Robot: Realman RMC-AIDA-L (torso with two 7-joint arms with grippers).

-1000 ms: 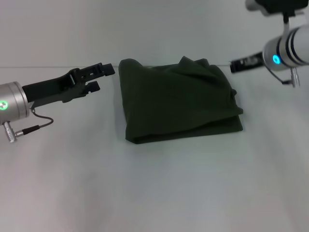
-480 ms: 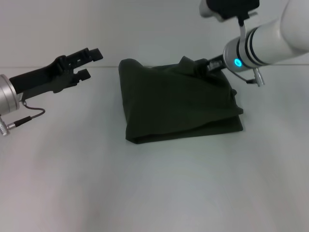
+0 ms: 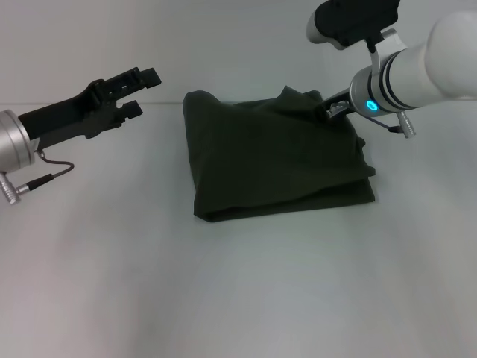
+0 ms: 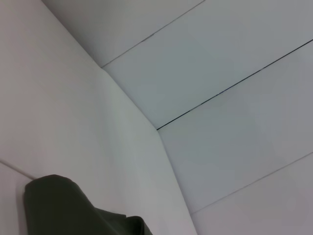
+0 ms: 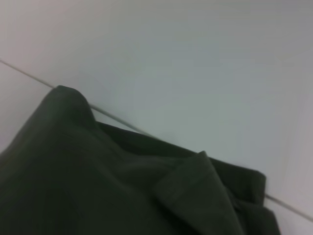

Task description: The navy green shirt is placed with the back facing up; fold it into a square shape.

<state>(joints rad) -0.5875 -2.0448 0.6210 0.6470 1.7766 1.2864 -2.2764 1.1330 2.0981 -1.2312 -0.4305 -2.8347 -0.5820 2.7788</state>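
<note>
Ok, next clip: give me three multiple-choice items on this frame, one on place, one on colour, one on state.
1. Where is the right gripper?
A. at the shirt's far right corner
B. beside the left gripper
C. off the table

2. What colour is the shirt?
A. white
B. dark olive green
C. red

3. How does the shirt lie?
A. spread out flat
B. hanging
C. folded into a rough square

Answers: 1 A, the head view shows it at that corner. 2 B, plainly dark green on the pale table. 3 C, layered edges show; the left gripper hangs apart, jaws open.
</note>
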